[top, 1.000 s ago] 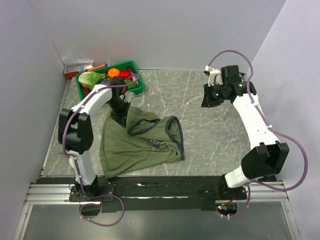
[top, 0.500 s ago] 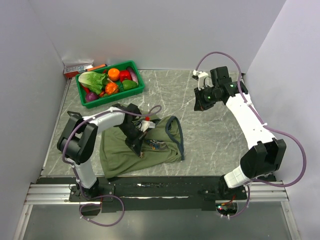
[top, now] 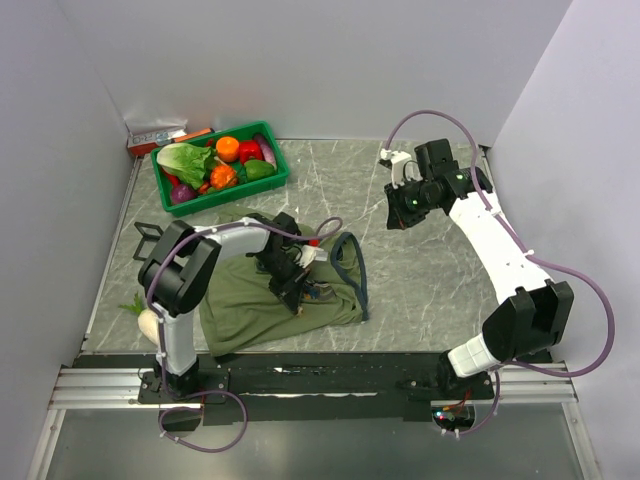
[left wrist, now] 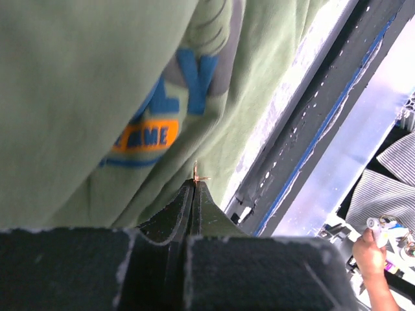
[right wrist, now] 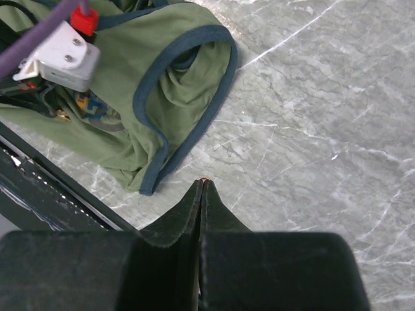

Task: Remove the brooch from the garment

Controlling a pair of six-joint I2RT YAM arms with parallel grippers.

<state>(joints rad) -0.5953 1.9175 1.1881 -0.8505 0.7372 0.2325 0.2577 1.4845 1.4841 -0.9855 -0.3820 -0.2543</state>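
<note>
At the garment's [left wrist: 78, 78] near edge, your left claw [left wrist: 196, 186] is pressed shut just beside the orange-and-blue graphic [left wrist: 146, 136]. A coppery speck [left wrist: 198, 173] at its tips may be the brooch, though you cannot be sure. Farther right, your right claw [right wrist: 202, 184] hangs closed and empty over the surface [right wrist: 311, 129]. This looks like the approach step; next, open the left claw.

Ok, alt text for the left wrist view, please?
The left end effector, jaws shut, points at the olive-green garment near its orange-and-blue graphic, with a tiny gold speck at its tips that I cannot identify. To the right are the table's edge and dark rail, and a person's hand in the corner.
</note>
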